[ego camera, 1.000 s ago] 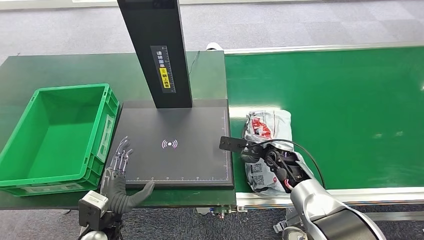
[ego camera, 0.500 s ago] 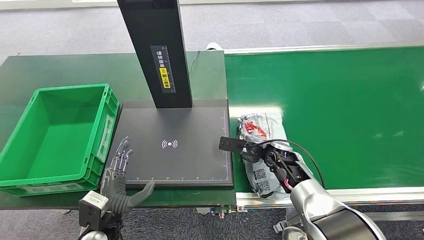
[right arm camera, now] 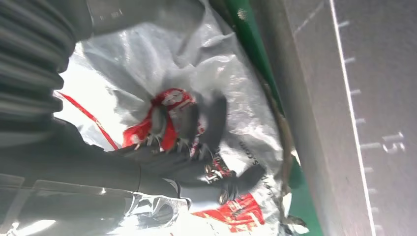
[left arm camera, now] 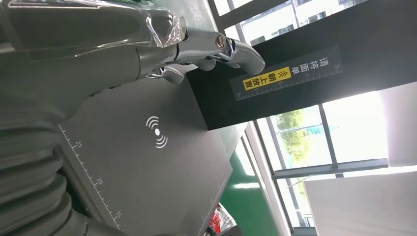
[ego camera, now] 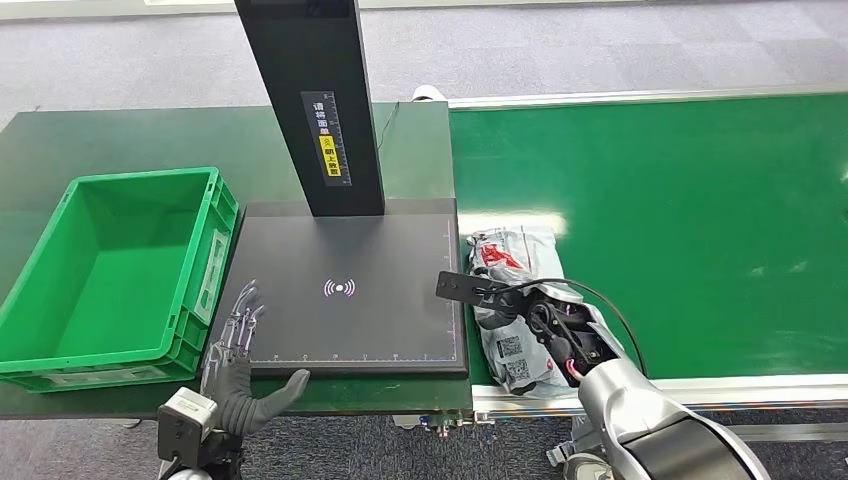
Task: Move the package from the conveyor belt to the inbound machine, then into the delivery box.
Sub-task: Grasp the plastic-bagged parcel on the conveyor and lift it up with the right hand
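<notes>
Package (ego camera: 515, 300) dragged along the belt (ego camera: 690, 220) toward the scanner (ego camera: 350, 290) edge.
Right hand (ego camera: 545, 325) fingers closed on it; left hand (ego camera: 235, 345) spread, empty; transfer judged imminent.

The right hand (ego camera: 540, 325) hides much of the package (ego camera: 515, 255).

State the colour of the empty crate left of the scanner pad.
Bright green; the crate shows best in the head view.

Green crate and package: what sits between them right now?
In the head view, the black scanner platform with its upright column lies between the green crate and the package.
</notes>
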You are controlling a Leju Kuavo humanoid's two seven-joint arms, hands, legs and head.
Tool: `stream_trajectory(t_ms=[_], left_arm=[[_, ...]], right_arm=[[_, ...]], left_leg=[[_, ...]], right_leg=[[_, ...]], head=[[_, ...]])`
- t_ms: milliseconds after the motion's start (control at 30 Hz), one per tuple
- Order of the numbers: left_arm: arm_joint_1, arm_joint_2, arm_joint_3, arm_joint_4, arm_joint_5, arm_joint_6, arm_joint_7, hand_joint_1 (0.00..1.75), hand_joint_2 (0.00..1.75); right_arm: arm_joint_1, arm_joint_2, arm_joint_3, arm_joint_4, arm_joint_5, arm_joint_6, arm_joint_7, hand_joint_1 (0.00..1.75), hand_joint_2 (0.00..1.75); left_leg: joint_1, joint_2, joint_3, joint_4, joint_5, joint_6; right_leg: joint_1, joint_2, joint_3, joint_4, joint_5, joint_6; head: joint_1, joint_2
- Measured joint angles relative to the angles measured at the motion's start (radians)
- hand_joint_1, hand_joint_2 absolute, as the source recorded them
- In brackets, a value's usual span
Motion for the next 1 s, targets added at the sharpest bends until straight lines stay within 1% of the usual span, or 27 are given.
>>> stream_trajectory(t_ms=[133,300,633,667,767,800,1000], left_arm=[[-0.004,-0.005,0.001,0.002,-0.005,-0.001,0.0,0.0,1.75],[-0.011,-0.012,0.0,0.005,-0.006,-0.001,0.001,0.0,1.75],[-0.016,-0.014,0.0,0.005,-0.006,-0.001,0.001,0.0,1.75],[-0.016,-0.014,0.0,0.005,-0.006,-0.001,0.001,0.0,1.75],[-0.017,-0.014,0.0,0.008,-0.006,-0.001,0.001,0.0,1.75],[-0.017,-0.014,0.0,0.01,-0.006,-0.001,0.001,0.0,1.75],[-0.017,-0.014,0.001,0.013,-0.006,0.0,0.001,0.0,1.75]], right_arm=[[0.012,0.019,0.033,0.003,0.01,0.048,-0.009,0.0,1.75],[0.03,0.037,0.071,0.013,0.026,0.063,-0.011,0.0,1.75],[0.028,0.043,0.124,0.026,0.036,0.097,-0.011,0.0,1.75],[0.027,0.043,0.128,0.027,0.036,0.1,-0.013,0.37,1.75],[0.023,0.043,0.14,0.03,0.034,0.106,-0.018,1.68,1.75],[0.022,0.043,0.143,0.031,0.034,0.107,-0.019,1.75,1.75],[0.003,0.043,0.151,0.035,0.029,0.112,-0.026,1.75,1.75]], left_leg=[[0.0,0.0,0.0,0.0,0.0,0.0],[0.0,0.007,0.002,0.0,-0.001,-0.001],[0.002,0.013,0.006,0.0,-0.002,-0.002],[0.002,0.013,0.006,0.0,-0.002,-0.002],[0.002,0.015,0.006,0.0,-0.003,-0.002],[0.002,0.015,0.007,0.0,-0.003,-0.003],[0.003,0.017,0.007,0.0,-0.003,-0.003]], right_leg=[[0.0,0.0,0.0,0.0,0.0,0.0],[0.0,0.007,0.0,0.0,0.0,0.0],[0.002,0.013,0.001,0.0,0.001,-0.001],[0.002,0.013,0.001,0.0,0.001,-0.001],[0.002,0.015,0.001,0.0,0.001,-0.001],[0.002,0.015,0.001,0.0,0.001,-0.001],[0.002,0.017,0.001,0.0,0.001,-0.001]], head=[[0.0,0.0],[0.0,0.0],[0.0,0.0],[0.0,0.0],[0.0,0.0],[0.0,0.0],[0.0,0.0]])
